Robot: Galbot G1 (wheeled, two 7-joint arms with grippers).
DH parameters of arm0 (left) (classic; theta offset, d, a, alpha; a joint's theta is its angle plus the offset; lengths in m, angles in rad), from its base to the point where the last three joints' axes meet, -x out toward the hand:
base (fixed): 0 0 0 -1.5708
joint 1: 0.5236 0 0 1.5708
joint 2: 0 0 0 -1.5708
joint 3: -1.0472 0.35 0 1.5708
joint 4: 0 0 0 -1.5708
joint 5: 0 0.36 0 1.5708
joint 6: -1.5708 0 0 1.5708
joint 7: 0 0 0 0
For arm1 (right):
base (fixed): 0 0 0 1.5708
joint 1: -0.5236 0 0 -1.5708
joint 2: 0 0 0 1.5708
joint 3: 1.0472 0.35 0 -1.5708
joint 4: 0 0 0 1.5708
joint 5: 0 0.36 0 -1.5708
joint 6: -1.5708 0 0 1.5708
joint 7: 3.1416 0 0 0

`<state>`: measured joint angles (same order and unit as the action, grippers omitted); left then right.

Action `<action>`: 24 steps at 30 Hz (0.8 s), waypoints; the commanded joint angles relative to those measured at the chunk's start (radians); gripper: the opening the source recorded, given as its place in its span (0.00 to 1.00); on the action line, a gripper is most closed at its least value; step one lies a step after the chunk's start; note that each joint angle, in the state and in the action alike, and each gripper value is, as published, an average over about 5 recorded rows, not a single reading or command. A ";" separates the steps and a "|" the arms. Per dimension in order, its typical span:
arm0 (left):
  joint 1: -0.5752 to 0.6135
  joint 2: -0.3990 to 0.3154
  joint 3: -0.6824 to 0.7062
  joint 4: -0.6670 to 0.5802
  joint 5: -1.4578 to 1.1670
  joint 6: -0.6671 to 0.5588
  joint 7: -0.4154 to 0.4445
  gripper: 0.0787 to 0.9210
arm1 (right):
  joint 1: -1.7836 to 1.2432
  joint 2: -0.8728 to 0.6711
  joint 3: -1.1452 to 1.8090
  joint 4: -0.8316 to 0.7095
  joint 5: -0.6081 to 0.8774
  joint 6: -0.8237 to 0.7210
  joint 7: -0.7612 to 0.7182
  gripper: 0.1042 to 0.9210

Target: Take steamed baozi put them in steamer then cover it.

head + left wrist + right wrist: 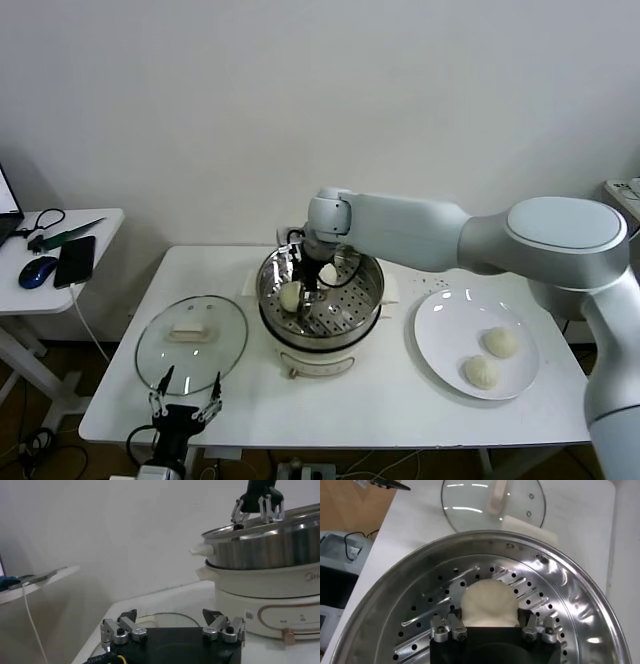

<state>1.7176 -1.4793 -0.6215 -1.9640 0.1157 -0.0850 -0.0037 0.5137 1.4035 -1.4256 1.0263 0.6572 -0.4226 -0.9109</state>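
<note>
Because your right gripper (492, 629) sits spread around a baozi (487, 603) on the steamer (580, 610) floor, you're releasing it there; your left gripper (186, 404) waits open by the lid (192, 342).

We see an evenly lit indoor scene, bright and soft, with only faint shadows on the white counter (350, 400). The glass lid (192, 342) carries pale reflections, and bright streaks of glare run along the steamer (580, 605) rim in the right wrist view. In the left wrist view, the near left claw (172, 630) looks slightly soft.
</note>
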 commanded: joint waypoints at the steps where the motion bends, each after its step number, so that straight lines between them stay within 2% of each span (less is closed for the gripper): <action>1: 0.000 -0.002 0.000 0.001 0.001 0.001 0.000 0.88 | -0.006 -0.013 0.014 0.009 -0.010 -0.001 0.000 0.85; 7: 0.000 -0.002 0.000 0.003 0.002 0.002 0.000 0.88 | 0.092 -0.109 0.002 0.099 0.031 0.014 -0.041 0.88; 15: 0.003 -0.001 0.004 0.003 0.003 0.002 -0.001 0.88 | 0.319 -0.382 -0.073 0.258 0.068 0.081 -0.132 0.88; 24: -0.004 -0.007 0.007 0.000 0.012 0.006 -0.001 0.88 | 0.315 -0.742 -0.061 0.467 -0.162 0.094 -0.192 0.88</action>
<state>1.7145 -1.4847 -0.6145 -1.9642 0.1269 -0.0798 -0.0052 0.7662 1.0097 -1.4776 1.2962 0.6466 -0.3537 -1.0413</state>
